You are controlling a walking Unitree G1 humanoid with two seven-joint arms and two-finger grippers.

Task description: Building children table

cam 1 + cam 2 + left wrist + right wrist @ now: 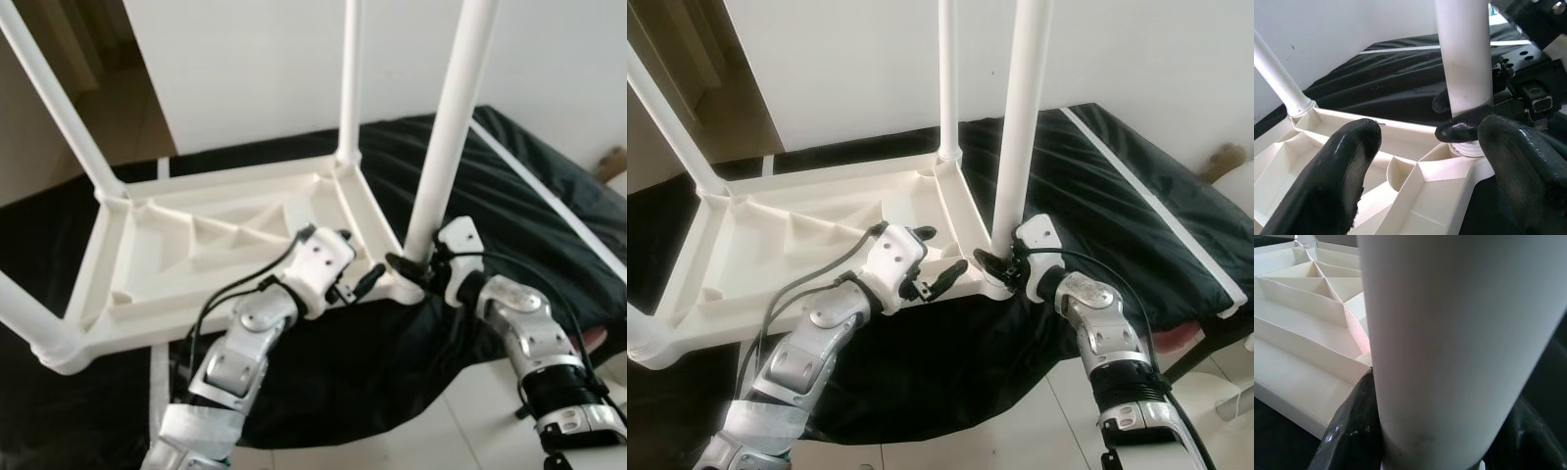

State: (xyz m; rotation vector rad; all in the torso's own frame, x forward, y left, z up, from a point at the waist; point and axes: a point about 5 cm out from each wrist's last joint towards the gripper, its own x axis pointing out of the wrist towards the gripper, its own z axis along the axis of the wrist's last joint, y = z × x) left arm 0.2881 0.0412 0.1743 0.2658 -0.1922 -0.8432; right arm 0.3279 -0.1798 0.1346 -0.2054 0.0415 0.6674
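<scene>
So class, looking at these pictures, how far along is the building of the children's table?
Done: the white tabletop lies upside down on the black cloth, with a leg standing at each of its four corners. In hand: the right claw grips the base of the nearest leg, apparently seating it, while the left claw hovers open beside that corner. Left: releasing the leg and turning the table upright.

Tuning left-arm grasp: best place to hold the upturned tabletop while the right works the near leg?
Left gripper should pinch the tabletop on its near rim wall by the leg, from the robot's side: the rim stands upright, and the right gripper takes the socket.
</scene>
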